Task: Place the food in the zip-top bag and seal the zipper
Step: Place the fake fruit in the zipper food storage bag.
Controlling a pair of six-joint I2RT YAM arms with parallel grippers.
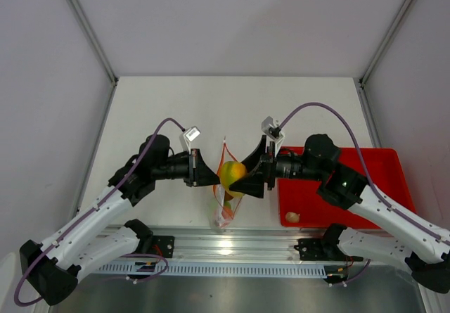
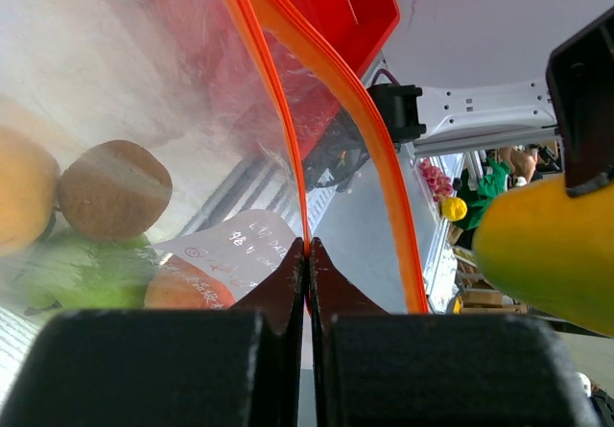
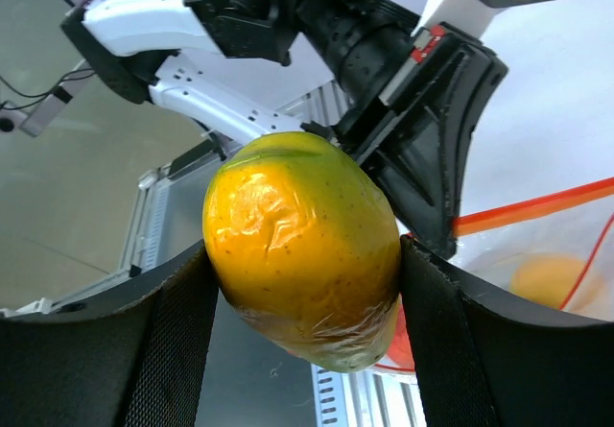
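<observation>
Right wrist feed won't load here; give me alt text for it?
The right claw grips a yellow-green mango, filling the center. Behind it, the left claw pinches the red-orange zipper of the clear zip-top bag, with an orange fruit visible inside.

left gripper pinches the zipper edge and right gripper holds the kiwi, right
Not the kiwi, which lies inside the zip-top bag: the right gripper holds the mango, per the right wrist view. The left gripper does pinch the zipper edge.

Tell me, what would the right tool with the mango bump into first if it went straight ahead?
Probably the left tool, shut on the orange strip of the bag, right behind the mango. The bag itself might come first; depth is unclear.
</observation>
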